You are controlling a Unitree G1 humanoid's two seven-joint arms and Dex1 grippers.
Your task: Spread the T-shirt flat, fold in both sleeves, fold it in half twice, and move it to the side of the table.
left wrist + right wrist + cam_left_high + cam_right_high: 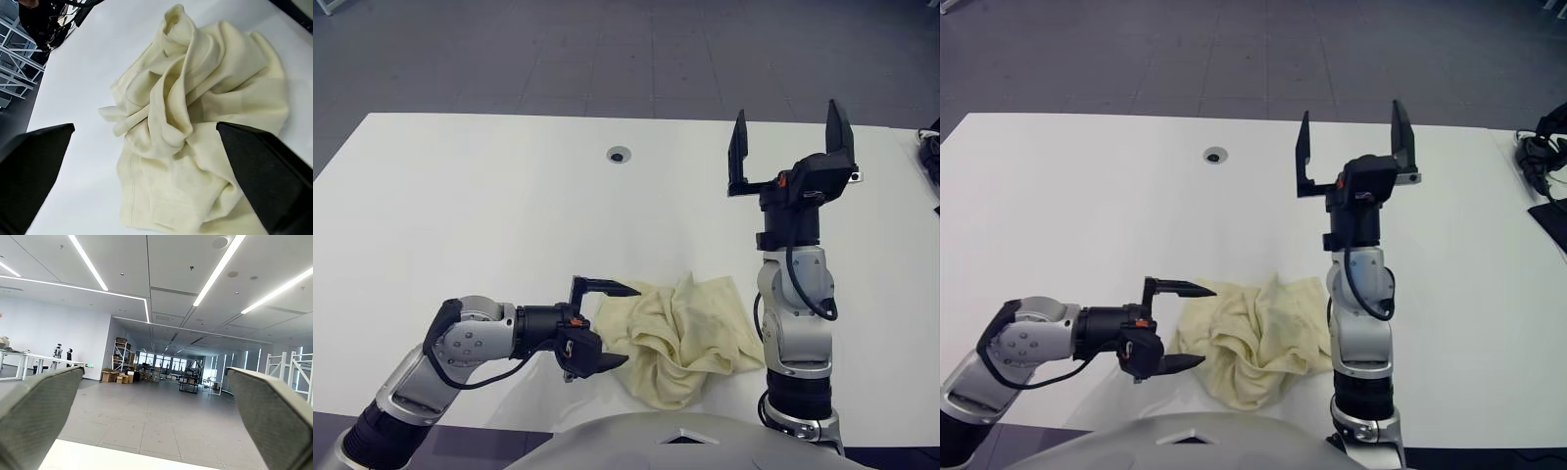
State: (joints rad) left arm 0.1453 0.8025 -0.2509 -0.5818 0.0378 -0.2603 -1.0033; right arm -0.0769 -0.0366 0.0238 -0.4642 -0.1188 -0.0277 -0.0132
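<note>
- Where the white rectangular table (460, 196) comes nearest to me, the crumpled pale-yellow cotton T-shirt (680, 338) lies bunched. I cannot tell its sleeves and collar apart in the folds.
- My left gripper (631, 325) sits low at the shirt's left edge, its black fingers spread apart one above the other and holding nothing. I cannot tell whether the tips touch the cloth.
- The small orange tag (576, 319) behind those fingers is too small to read.
- My right forearm stands upright just beside the shirt's right edge and hides a strip of it.
- The right gripper (787, 113) points up above the table, jaws wide apart and empty.
- Farther back is a round grey cable hole (619, 155).
- Black cables (1538, 152) are cut off at the table's right edge.
</note>
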